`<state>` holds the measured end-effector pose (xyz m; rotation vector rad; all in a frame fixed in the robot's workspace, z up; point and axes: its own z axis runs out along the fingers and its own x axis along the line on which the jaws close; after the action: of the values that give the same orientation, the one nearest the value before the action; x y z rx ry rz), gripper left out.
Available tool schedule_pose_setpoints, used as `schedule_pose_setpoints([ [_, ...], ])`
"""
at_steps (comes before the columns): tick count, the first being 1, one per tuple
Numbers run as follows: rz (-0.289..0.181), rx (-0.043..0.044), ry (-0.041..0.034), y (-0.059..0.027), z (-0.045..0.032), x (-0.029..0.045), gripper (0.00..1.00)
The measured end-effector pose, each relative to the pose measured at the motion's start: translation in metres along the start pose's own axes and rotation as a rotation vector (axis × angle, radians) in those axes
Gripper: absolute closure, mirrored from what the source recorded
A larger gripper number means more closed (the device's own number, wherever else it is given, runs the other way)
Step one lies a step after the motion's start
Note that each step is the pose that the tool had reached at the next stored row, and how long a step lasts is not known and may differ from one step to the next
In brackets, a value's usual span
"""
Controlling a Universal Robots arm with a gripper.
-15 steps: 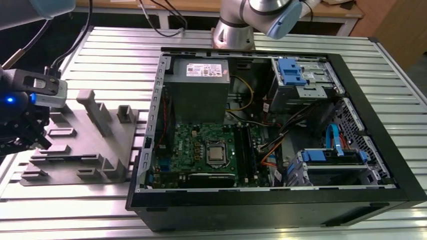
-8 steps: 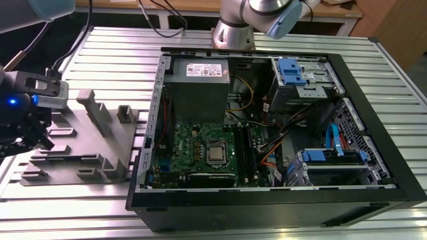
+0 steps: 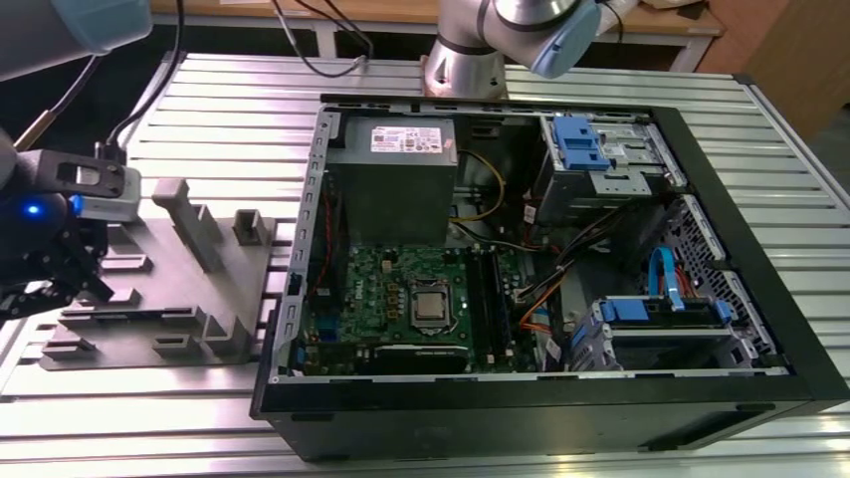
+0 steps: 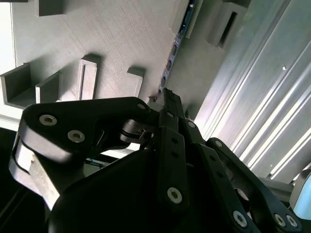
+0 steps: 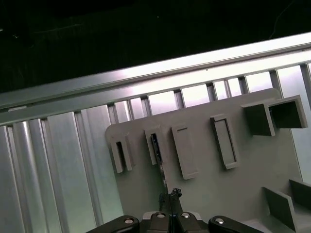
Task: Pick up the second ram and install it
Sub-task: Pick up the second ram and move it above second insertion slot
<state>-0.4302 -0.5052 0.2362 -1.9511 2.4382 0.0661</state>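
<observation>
Jaws pinch second ram (image 5: 156,145) edge in holder tray (image 5: 209,189).

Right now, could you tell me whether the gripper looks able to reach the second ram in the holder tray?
Probably yes: in the first wrist view the gripper sits right at one end of the second ram, which stands on edge in the holder tray, with nothing between them.
</observation>
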Motion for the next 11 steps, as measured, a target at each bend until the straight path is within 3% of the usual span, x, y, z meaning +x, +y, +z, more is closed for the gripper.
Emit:
schedule_pose_setpoints([
  [11, -0.104, 0.0017, -0.0019, -0.0002, 0.0081, 0.0005, 0.93],
])
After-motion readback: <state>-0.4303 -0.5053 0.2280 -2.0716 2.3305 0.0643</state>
